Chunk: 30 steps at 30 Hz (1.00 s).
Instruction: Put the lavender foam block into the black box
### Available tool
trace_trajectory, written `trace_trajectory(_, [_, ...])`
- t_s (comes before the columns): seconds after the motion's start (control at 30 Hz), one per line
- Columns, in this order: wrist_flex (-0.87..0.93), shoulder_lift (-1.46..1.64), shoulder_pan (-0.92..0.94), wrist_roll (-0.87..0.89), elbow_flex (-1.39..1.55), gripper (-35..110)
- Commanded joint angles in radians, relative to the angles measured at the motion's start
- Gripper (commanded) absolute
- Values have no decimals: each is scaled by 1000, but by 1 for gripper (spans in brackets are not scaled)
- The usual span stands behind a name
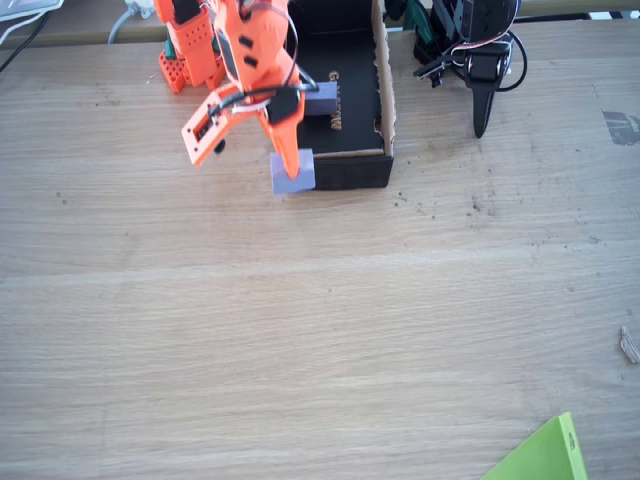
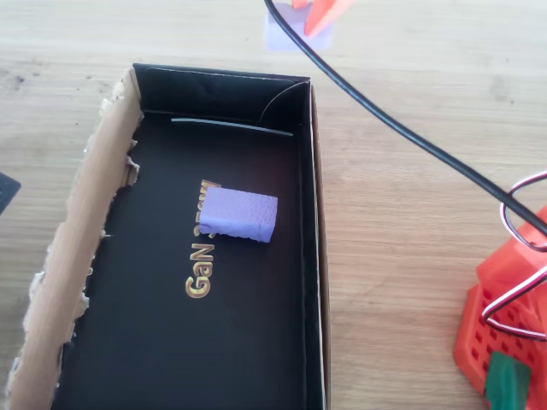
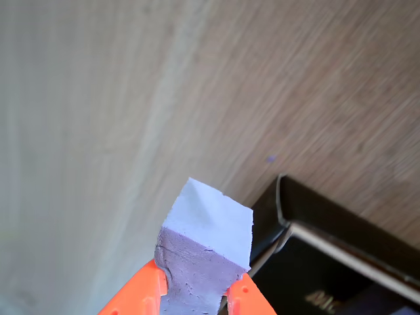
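Note:
The black box [image 1: 385, 100] [image 2: 312, 256] stands at the back of the table, its torn brown wall [image 2: 77, 256] on the right in the overhead view. The pale oblong lavender foam block [image 2: 241, 215] [image 1: 321, 97] lies on the box floor over the gold lettering. My orange gripper [image 1: 287, 155] [image 3: 197, 292] is shut on a squarer, darker lavender cube [image 1: 292, 172] [image 3: 207, 246] [image 2: 284, 32]. It holds the cube just outside the box's near left corner in the fixed view, at or just above the tabletop.
The arm's orange base [image 1: 190, 50] [image 2: 504, 333] stands beside the box. A black cable [image 2: 402, 128] crosses above the table in the overhead view. A green sheet corner [image 1: 545, 455] pokes in at the front right. Bare wood [image 1: 300, 330] stretches in front of the box.

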Motion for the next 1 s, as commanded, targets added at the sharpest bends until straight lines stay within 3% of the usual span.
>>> trace_trajectory(0.0, [8,126,-11,-23,9,0])
trace_trajectory(0.57, [55,407,-95,-86,117,0])
trace_trajectory(0.73, [35,457,-192,-83,202,0])
trace_trajectory(0.97, [-17,555,-440,54,351,0])
